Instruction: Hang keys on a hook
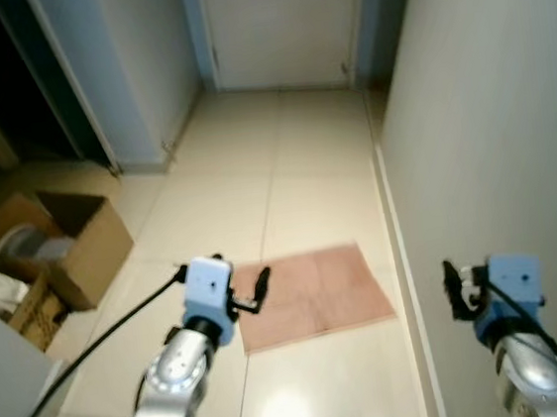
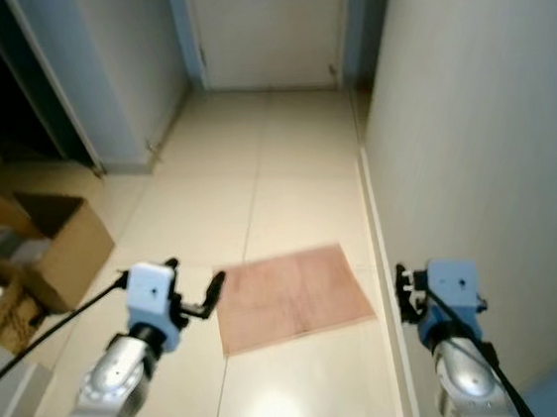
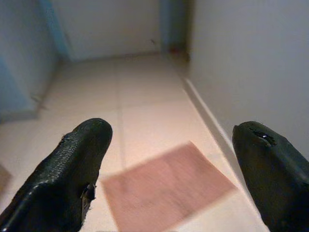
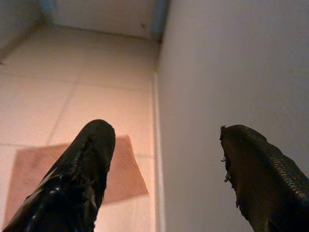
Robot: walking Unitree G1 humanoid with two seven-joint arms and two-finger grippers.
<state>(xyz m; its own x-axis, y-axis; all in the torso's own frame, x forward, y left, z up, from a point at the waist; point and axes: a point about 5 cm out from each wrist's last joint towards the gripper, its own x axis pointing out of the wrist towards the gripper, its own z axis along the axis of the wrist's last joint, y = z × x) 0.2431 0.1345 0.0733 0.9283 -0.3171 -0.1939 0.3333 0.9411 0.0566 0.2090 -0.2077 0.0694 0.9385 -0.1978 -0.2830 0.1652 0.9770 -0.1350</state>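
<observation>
Tiled hallway floor [image 1: 303, 156] with a pink mat [image 1: 317, 294] is faced, both the left gripper [image 3: 169, 159] and right gripper [image 4: 164, 159] are held spread and empty, and no keys or hook are found yet.

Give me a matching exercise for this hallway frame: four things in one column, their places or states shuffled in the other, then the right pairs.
Things:
1. cardboard box
2. pink mat
3. left gripper
4. door

Places or states:
A. shut, at the hallway's far end
B. flat on the tiles, near the right wall
C. fingers apart, holding nothing
D. open-topped, on the floor to the robot's left

Pairs: 1-D, 2-B, 3-C, 4-A
</observation>
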